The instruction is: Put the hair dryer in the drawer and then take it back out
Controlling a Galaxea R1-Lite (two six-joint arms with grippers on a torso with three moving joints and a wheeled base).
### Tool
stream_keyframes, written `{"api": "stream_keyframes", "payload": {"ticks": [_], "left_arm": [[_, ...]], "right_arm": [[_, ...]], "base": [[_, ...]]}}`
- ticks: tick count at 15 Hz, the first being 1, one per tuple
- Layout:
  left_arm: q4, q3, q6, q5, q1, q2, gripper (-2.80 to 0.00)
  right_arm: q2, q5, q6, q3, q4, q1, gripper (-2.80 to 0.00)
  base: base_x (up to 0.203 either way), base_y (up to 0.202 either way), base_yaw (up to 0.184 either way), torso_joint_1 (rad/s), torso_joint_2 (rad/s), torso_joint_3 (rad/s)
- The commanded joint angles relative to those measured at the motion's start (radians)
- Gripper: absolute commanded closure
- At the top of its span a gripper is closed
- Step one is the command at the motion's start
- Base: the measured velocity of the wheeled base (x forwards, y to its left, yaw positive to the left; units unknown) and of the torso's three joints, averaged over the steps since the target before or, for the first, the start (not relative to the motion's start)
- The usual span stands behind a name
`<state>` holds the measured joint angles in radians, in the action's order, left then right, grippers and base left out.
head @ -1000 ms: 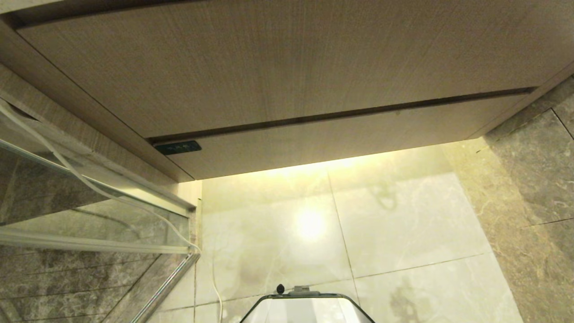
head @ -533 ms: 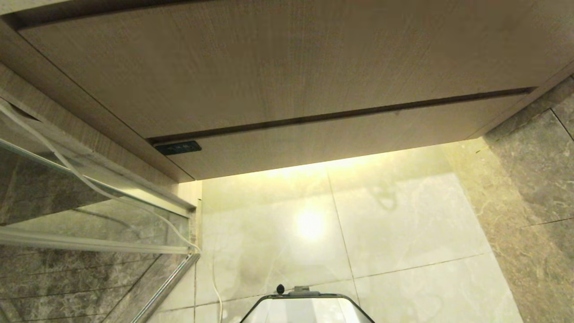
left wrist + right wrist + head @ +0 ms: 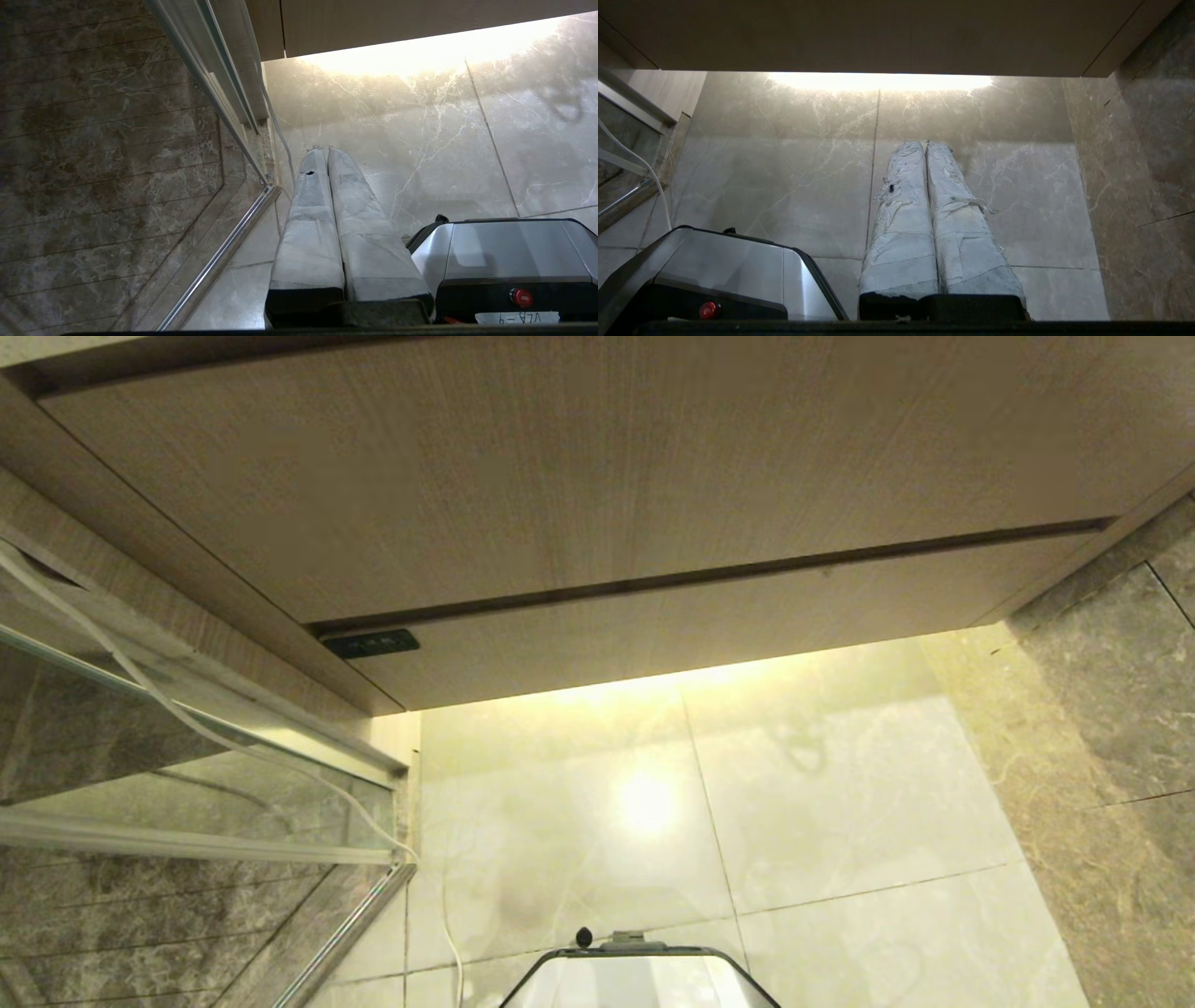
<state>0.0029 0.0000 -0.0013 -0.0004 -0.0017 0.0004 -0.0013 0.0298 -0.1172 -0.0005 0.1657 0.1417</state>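
Observation:
The drawer [image 3: 709, 616] is the shallow light-brown wood-grain front at the bottom of the vanity, pushed in flush under the taller panel [image 3: 579, 467]. The hair dryer is out of view in every frame. Neither gripper shows in the head view. In the left wrist view, my left gripper [image 3: 324, 149] hangs low over the pale floor tiles beside the robot's base, its taped fingers [image 3: 308, 224] pressed together and empty. In the right wrist view, my right gripper [image 3: 924, 143] also points at the floor in front of the vanity, shut with nothing between its fingers [image 3: 966, 233].
A glass shower screen with a metal rail [image 3: 187, 775] stands at the left, and a white cord [image 3: 187, 719] runs down along it. Dark marble wall [image 3: 1120, 709] closes the right side. The robot's grey base [image 3: 639, 975] sits at the near edge on glossy tiles.

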Motion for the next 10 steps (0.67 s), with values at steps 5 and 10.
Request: {"api": "stream_keyframes", "payload": {"ticks": [5, 10], "left_arm": [[0.0, 0.002, 0.0, 0.0, 0.0, 0.0, 0.0], [0.0, 0.0, 0.0, 0.0, 0.0, 0.0, 0.0]], "right_arm": [[-0.039, 0.001, -0.001, 0.04, 0.001, 0.001, 0.0], [-0.039, 0.001, -0.002, 0.04, 0.001, 0.001, 0.0]], "base": [[0.0, 0.0, 0.0, 0.0, 0.0, 0.0], [0.0, 0.0, 0.0, 0.0, 0.0, 0.0]]}}
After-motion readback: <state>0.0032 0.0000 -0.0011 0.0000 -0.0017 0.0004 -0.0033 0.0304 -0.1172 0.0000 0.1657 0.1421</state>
